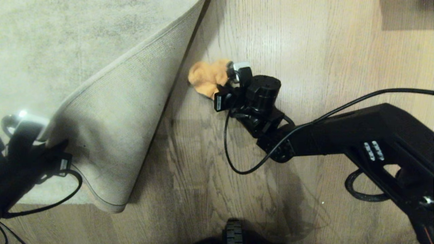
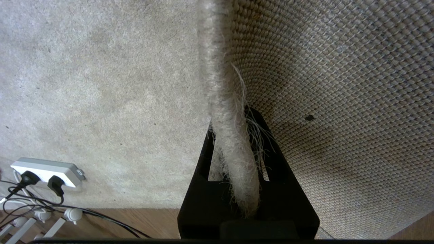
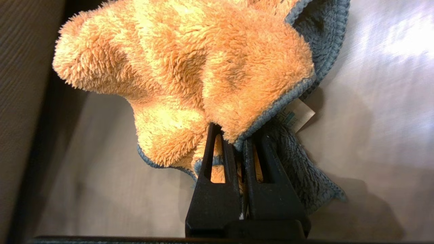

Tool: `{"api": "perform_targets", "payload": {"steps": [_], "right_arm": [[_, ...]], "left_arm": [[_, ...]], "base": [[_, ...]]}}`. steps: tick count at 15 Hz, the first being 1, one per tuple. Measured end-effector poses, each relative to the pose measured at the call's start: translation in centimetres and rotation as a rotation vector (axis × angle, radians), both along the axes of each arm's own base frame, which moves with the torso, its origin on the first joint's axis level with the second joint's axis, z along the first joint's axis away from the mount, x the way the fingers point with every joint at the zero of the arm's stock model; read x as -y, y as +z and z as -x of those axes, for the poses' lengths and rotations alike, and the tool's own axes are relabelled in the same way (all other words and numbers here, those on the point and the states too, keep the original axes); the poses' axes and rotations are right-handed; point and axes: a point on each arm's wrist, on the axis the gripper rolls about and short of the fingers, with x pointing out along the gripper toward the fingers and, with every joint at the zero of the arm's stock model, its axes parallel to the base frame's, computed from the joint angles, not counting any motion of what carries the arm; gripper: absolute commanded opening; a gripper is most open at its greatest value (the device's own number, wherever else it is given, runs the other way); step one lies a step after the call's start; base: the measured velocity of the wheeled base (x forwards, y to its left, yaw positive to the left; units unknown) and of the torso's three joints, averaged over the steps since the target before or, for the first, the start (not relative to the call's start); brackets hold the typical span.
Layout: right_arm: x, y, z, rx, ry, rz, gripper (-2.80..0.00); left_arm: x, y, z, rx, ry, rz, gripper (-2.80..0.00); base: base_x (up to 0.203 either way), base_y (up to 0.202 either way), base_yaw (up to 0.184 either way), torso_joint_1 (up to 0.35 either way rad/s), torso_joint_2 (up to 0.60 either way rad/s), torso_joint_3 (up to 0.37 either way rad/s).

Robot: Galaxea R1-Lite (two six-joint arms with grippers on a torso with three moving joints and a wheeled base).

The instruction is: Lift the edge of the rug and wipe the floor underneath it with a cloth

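Note:
The rug's corner is folded back, and its ribbed beige underside (image 1: 115,112) faces up. My left gripper (image 1: 44,135) is at the lower left, shut on the rug edge (image 2: 223,101), whose fuzzy border runs between the fingers of this left gripper (image 2: 232,125). The uncovered floor (image 1: 305,51) is wood-grain plank. My right gripper (image 1: 225,86) is low over it, just right of the fold, shut on the orange cloth (image 1: 207,78). In the right wrist view the fluffy cloth (image 3: 203,61) bunches ahead of the right gripper (image 3: 237,135) with its blue backing and tag on the floor (image 3: 373,101).
A white power strip (image 2: 45,171) with plugs and cables lies on the rug near its border. The right arm's black cable (image 1: 234,159) loops above the floor. A wheel of my base (image 1: 233,234) shows at the bottom. A dark object (image 1: 407,13) sits at the far right.

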Motion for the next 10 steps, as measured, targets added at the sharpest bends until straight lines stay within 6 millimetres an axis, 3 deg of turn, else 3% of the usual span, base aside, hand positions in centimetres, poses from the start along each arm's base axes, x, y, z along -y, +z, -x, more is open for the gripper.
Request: {"api": "perform_targets", "payload": {"steps": [2, 5, 10], "right_arm": [[-0.3, 0.9, 0.9, 0.012, 0.012, 0.007, -2.8], [-3.3, 1.2, 3.8, 0.013, 0.087, 0.006, -2.8], [-9.6, -2.4, 11.1, -0.04, 0.268, 0.052, -2.8]], "left_arm": [[0.0, 0.0, 0.0, 0.0, 0.0, 0.0, -2.8], [0.0, 0.1, 0.0, 0.003, 0.002, 0.0, -2.8], [0.0, 0.0, 0.0, 0.002, 0.002, 0.002, -2.8]], "base": [[0.0, 0.0, 0.0, 0.0, 0.0, 0.0], [0.0, 0.0, 0.0, 0.0, 0.0, 0.0], [0.0, 0.0, 0.0, 0.0, 0.0, 0.0]]}}
